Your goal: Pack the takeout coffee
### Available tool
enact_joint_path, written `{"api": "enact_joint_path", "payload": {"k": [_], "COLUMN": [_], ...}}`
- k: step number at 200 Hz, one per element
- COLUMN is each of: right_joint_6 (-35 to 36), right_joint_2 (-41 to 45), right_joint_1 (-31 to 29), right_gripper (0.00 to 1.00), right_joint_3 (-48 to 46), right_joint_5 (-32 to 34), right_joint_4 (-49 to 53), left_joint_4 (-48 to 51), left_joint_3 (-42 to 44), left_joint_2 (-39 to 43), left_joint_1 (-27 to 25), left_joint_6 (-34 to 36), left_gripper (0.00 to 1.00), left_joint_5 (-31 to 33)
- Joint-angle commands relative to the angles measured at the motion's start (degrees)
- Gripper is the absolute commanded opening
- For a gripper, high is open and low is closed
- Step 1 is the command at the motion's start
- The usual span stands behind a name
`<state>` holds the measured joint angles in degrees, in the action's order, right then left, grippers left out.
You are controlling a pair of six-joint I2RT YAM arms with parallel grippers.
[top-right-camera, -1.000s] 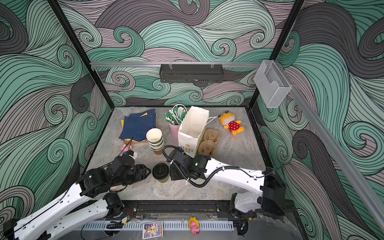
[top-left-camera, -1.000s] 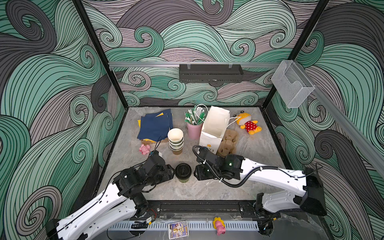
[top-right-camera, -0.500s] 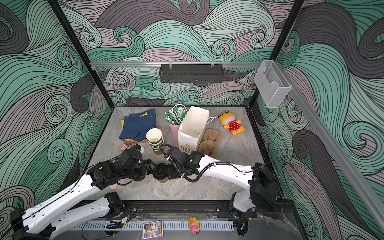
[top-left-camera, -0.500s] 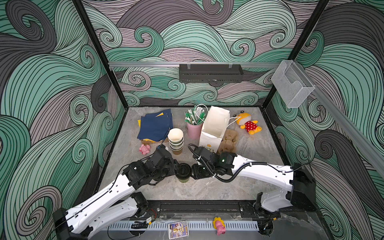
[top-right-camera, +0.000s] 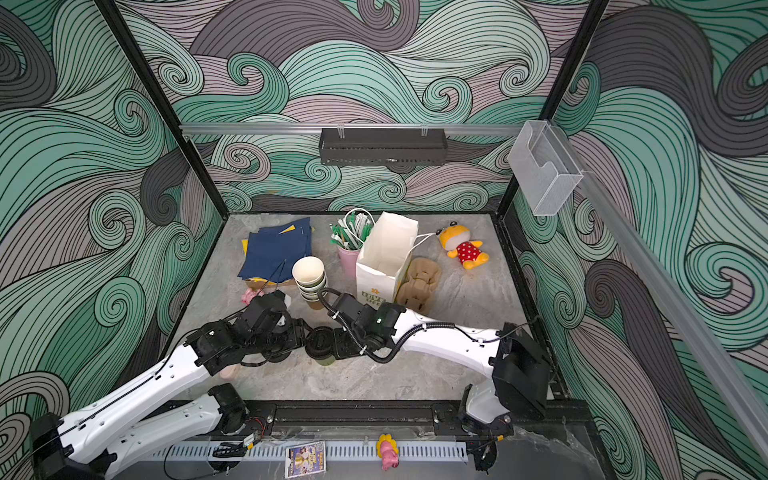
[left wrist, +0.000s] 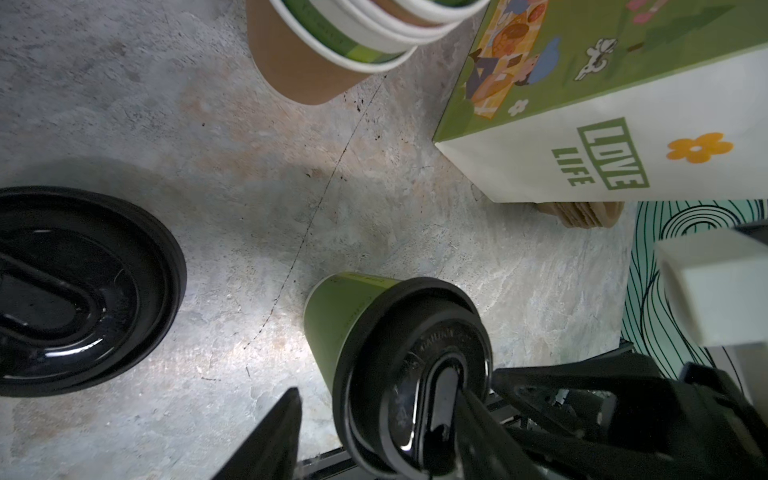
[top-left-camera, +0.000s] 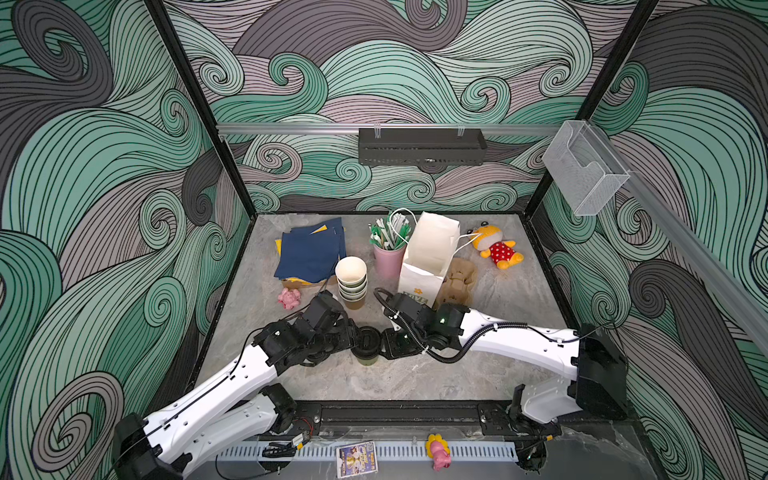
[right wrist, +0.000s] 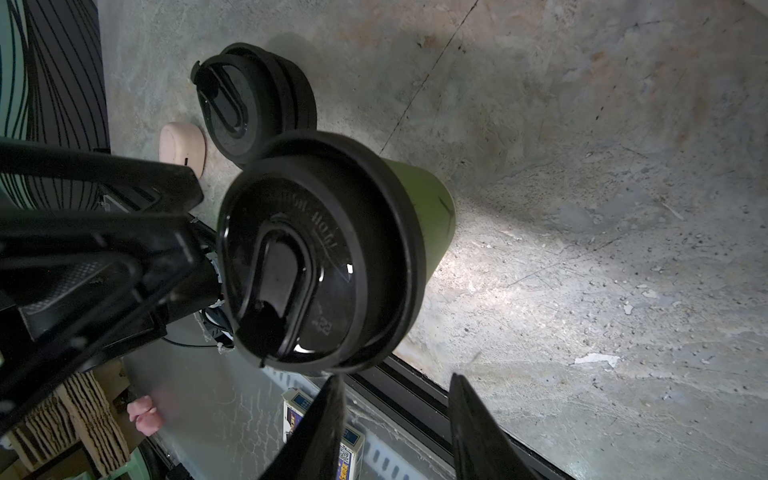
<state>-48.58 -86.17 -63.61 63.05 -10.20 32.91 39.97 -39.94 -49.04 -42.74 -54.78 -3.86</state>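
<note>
- You have a stack of spare black lids [left wrist: 83,291] lying flat on the table [top-left-camera: 415,382], just beside your left arm. It is probably kept close for the next cup.
- Your left gripper [top-left-camera: 348,337] has its jaws partly apart and grips nothing. In the left wrist view one finger [left wrist: 270,436] stands clear of the cup's wall and the other lies across the lid's top. I cannot tell whether it presses there, but the pose suits seating the lid.
- The lidded cup [top-left-camera: 366,347] stands upright near the table's front, between your two grippers, and is not yet packed.
- Your right gripper [top-left-camera: 384,344] is about half open and empty, with its tips just beside the cup rather than around it. I judge that it is there as a brace against sliding.
- The paper bag [top-left-camera: 432,257] stands open behind your right arm, with the pulp carrier [top-left-camera: 457,282] beside it. They look ready to receive the cup.
</note>
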Motion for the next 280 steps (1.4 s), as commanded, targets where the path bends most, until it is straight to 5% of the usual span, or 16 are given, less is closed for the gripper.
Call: {"api": "enact_joint_path", "payload": {"k": [1, 280], "right_joint_6": [-0.5, 1.0], "right_joint_2": [0.3, -11.0], "right_joint_1": [0.4, 0.4], "right_gripper": [0.43, 0.32], "right_joint_3": [-0.5, 2.5], "right_joint_5": [1.7, 8.9], "right_joint_4": [0.4, 15.3], "left_joint_4": [-1.3, 2.1], "left_joint_3": [0.6, 1.9], "left_joint_2": [-0.6, -9.1], "left_joint_1": [0.6, 1.2], "left_joint_6": [1.1, 4.1], "left_gripper": [0.60, 0.44], "left_joint_5": [-1.6, -1.3]}}
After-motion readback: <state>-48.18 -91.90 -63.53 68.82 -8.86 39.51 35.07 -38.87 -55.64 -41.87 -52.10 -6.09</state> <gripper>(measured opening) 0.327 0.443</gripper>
